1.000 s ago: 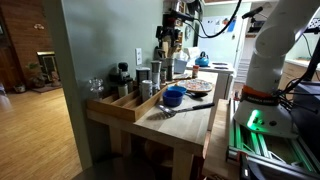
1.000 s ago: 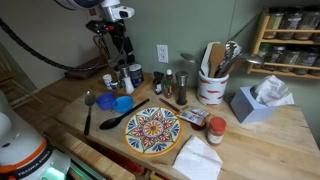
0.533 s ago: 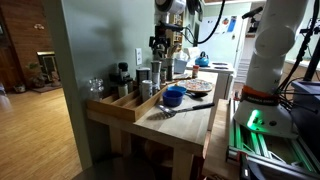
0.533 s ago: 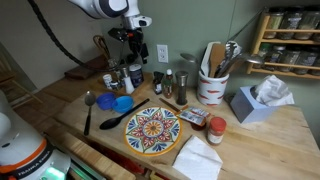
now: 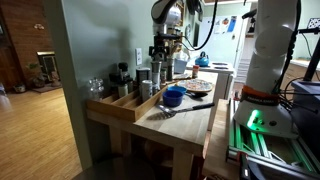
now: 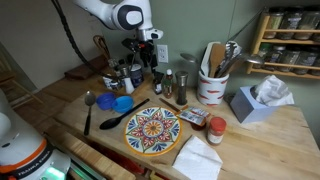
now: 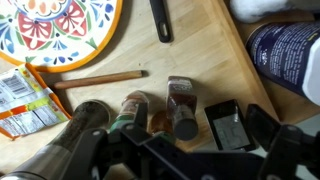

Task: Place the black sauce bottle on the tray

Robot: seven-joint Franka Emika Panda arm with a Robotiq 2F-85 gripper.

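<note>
The black sauce bottle [image 7: 228,125], dark with a pale label patch, stands on the table beside a brown bottle with a grey cap [image 7: 183,107]. It also shows in an exterior view [image 6: 159,80], near the wall. My gripper [image 7: 195,150] is open and empty. It hovers just above these bottles in both exterior views [image 6: 145,62] [image 5: 160,52], with its fingers on either side of them. The long light-wood tray [image 5: 115,108] holds metal canisters and jars along the wall side of the table.
A colourful round plate [image 6: 152,130], a blue bowl [image 6: 122,103] and a black spoon [image 6: 115,120] lie at the table's front. A pepper mill [image 7: 88,122], a white utensil crock [image 6: 211,85], a tissue box [image 6: 255,100] and a red-capped jar [image 6: 216,130] stand nearby.
The arm has swung sideways from above the tray's canisters to above the bottles near the wall outlet, and lowered a little. The jaws stay open. No object has moved.
</note>
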